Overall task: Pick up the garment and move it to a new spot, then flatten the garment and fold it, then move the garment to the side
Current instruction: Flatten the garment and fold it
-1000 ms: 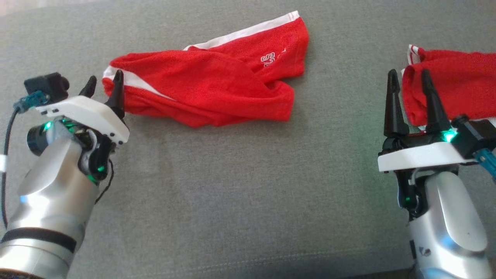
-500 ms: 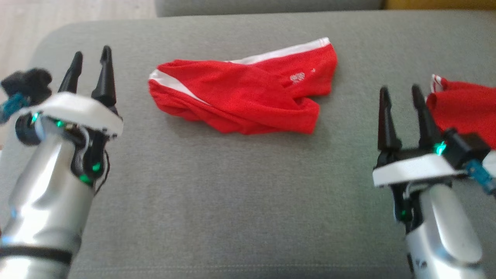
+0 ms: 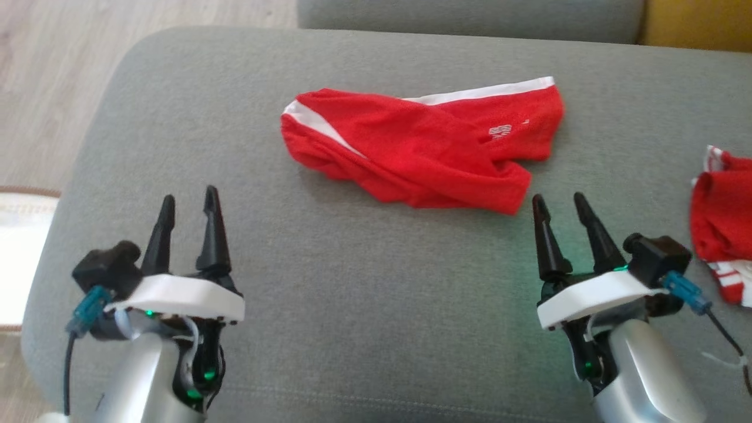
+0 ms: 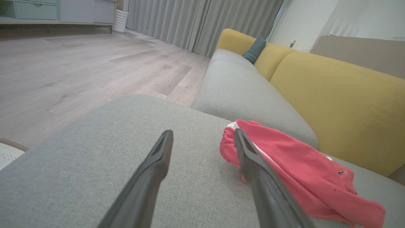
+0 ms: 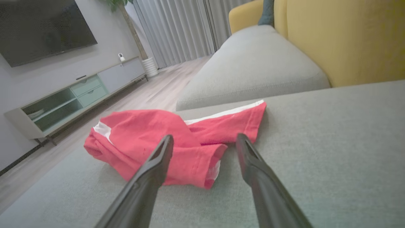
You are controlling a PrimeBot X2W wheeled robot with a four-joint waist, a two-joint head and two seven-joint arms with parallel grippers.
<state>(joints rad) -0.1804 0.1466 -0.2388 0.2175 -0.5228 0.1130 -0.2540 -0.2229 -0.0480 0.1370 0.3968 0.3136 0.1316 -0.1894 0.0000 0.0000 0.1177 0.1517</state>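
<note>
A: Looking for the red garment (image 3: 423, 153). Lying where against the fingers?

B: Seeing it crumpled on the far half of the grey sofa cushion (image 3: 352, 294), ahead of both grippers and touching neither.

A: Gripping anything?

B: Gripping nothing. Watching the left gripper (image 3: 189, 195) hovering with fingers spread and empty, well short of the white-trimmed left end. Finding the right gripper (image 3: 558, 198) gaping too, tips pointing near the cloth's near right corner without meeting it.

A: Checking edges?

B: Tracing the cushion's rounded left edge just beside the left gripper, falling away to wooden floor (image 3: 47, 88). Noting a seam to the next cushion (image 3: 470, 14) just beyond the garment, and another red cloth (image 3: 719, 217) lying apart on the right. Counting wide bare fabric between the grippers.
</note>
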